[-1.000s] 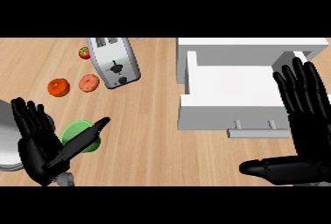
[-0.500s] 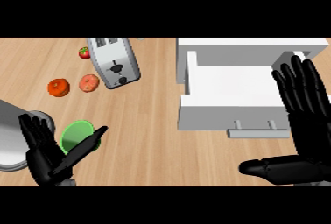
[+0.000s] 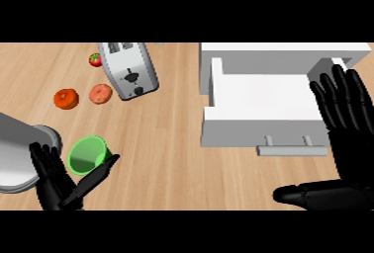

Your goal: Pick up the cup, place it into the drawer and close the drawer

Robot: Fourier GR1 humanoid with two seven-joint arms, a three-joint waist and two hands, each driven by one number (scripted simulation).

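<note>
I see the desk (image 3: 168, 148) evenly and brightly lit, the wood grain reading clearly from edge to edge with no dim corners. The light looks soft and comes from above: the shadows are faint, only a slightly darker strip beside the drawer (image 3: 263, 99) and under its handle. The drawer's white walls are bright, yet I can still tell its faces apart by their grey shading. The toaster (image 3: 130, 69) shows a pale sheen along its metal side, no hard glare. Both black hands, left (image 3: 62, 180) and right (image 3: 343, 123), stay dark with only weak highlights on the fingers. I notice no bending of straight lines near the edges.
</note>
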